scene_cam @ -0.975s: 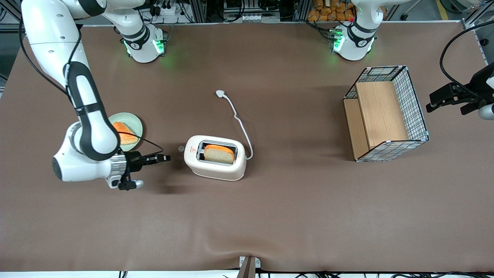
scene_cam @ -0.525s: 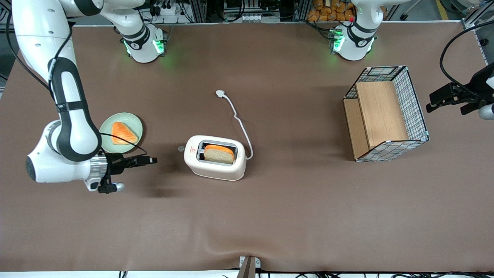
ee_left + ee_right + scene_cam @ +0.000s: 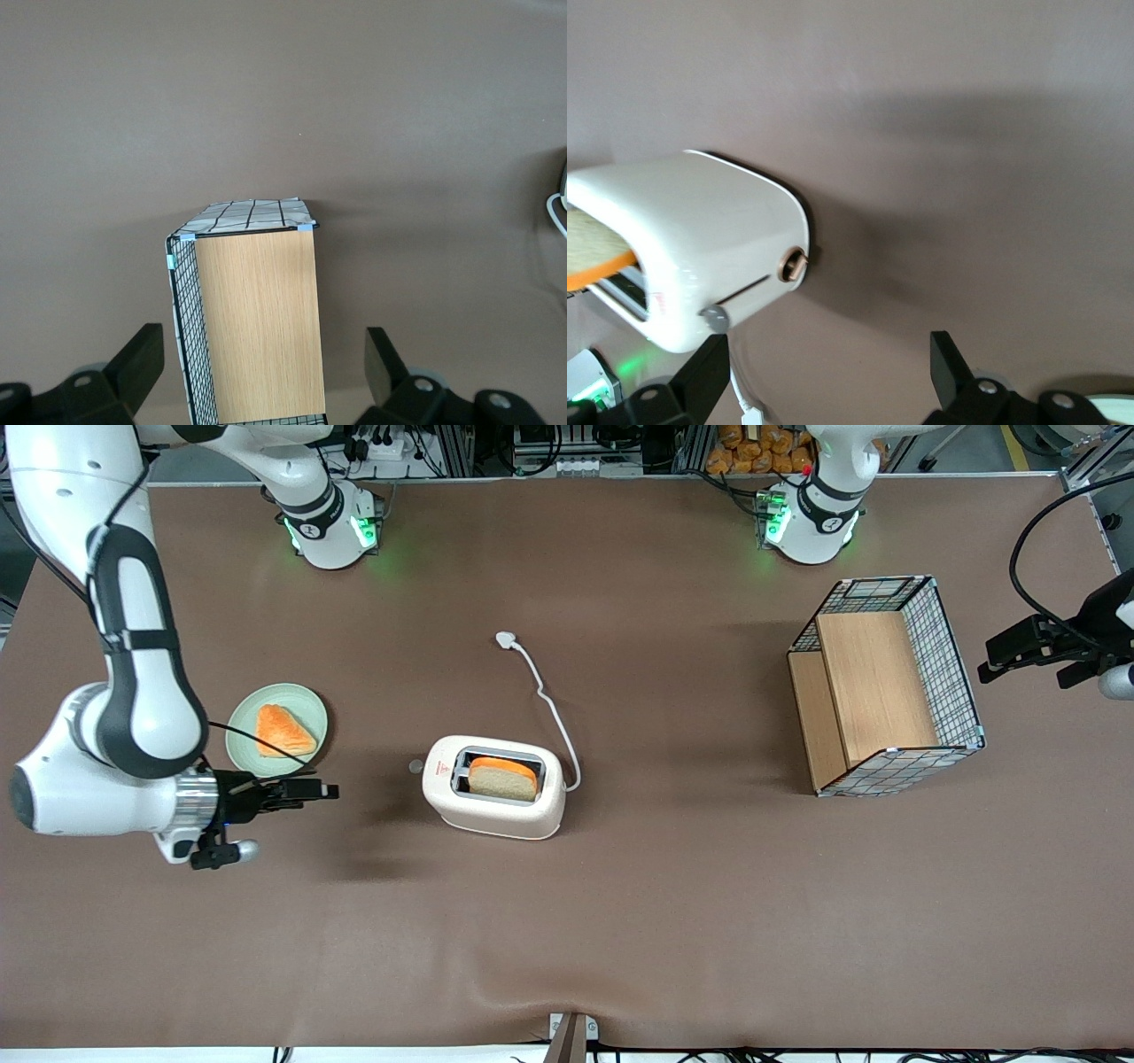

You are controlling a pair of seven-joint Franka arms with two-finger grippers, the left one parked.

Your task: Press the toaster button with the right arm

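Claw [image 3: 330,789] is hanging well above the counter [image 3: 620,921], apart from the toaster [image 3: 493,786], pointing at its short end, fingers parted and grasping nothing. Toaster button [image 3: 415,766] is sitting on that end, with a bread slice [image 3: 502,777] riding high in the slot; by this evidence the press is judged not yet done. Right wrist view is showing the button [image 3: 713,319] and a round dial [image 3: 794,265]; front view alone is showing the whole plate [image 3: 306,704].

Robotics lab: brown-covered table [image 3: 673,921], bolted arm bases [image 3: 330,527], aluminium framing, cabling at edge.
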